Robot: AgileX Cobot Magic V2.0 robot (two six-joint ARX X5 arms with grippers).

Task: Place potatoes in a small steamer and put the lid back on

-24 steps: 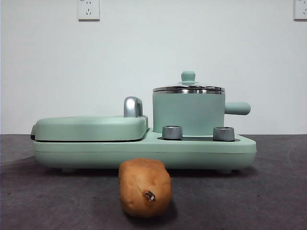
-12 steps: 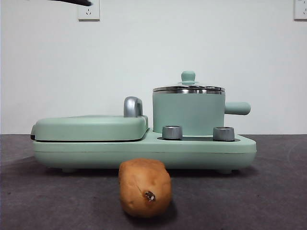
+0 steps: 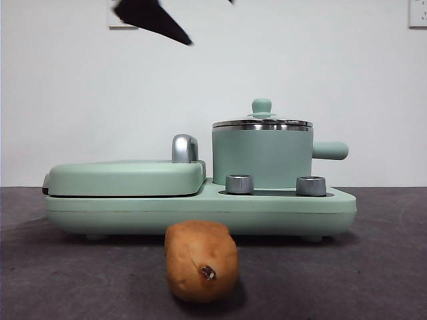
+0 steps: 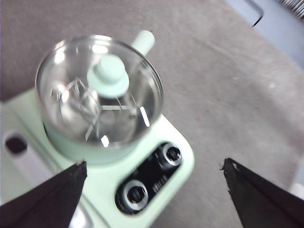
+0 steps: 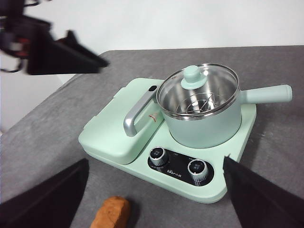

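The tan-brown potato [image 3: 201, 261] lies on the grey table in front of the appliance, dark spot toward the front camera; the right wrist view catches it too [image 5: 111, 213]. The mint-green small steamer [image 3: 261, 159] [image 5: 204, 128] stands on the right half of the base, handle pointing right. The glass lid [image 3: 261, 123] [image 4: 66, 99] [image 5: 199, 90] rests on it. My left gripper [image 4: 154, 164] hovers open, up and to the left of the steamer; its arm shows as a black tip [image 3: 152, 19] high at the left. My right gripper [image 5: 155, 160] is open, well above the table on the near side.
A flat mint-green griddle cover [image 3: 127, 177] with a chrome handle [image 3: 185, 148] takes up the left half of the base [image 3: 200, 213]. Two chrome knobs [image 3: 239, 184] [image 3: 311, 185] sit on the base in front of the steamer. A white wall stands behind.
A black arm tip has come down from the top left of the front view and moved right. Potato, steamer and lid have not moved.
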